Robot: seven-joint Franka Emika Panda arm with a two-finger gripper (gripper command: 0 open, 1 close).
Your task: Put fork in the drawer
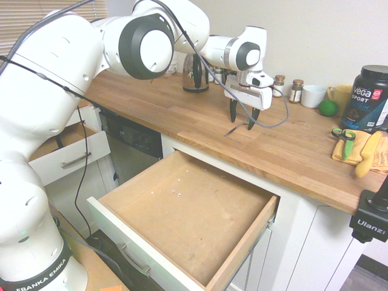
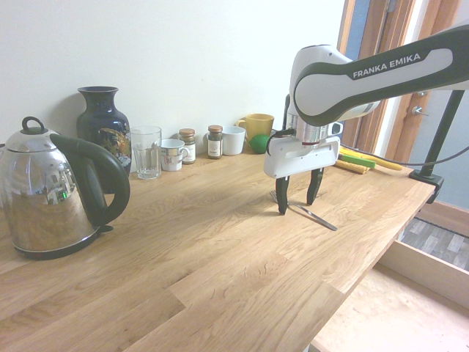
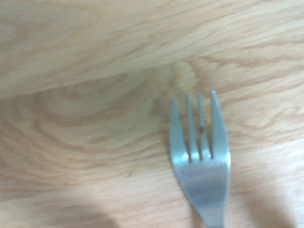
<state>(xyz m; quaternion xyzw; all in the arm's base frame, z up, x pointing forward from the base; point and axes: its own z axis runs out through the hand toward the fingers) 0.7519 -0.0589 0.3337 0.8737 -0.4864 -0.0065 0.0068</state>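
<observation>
franka arm over a wooden counter (image 1: 182,118), gripper (image 2: 297,196) pointing straight down with its jaws spread wide and nothing between them. the fork (image 2: 311,213) lies flat on the counter directly beneath; in the second exterior view its handle runs out toward 4 o'clock from the gripper, and the fingertips (image 2: 282,208) stand on either side of its tine end, close to the wood but, as far as can be told, not touching the metal. the wrist view shows the tines (image 3: 199,128) sharp against the grain. the drawer (image 1: 188,206) is pulled fully open below the counter edge, at about 7 o'clock from the gripper in the first exterior view, its bare wood bottom showing. step in hand, by judgement: the final approach before the grasp. the next move calls for a short descent so the fingers bracket the thin fork, then a firm close; a flat, slim fork on wood may slip or tip, so a low, centred pinch looks advisable before the lift and carry to the drawer.
</observation>
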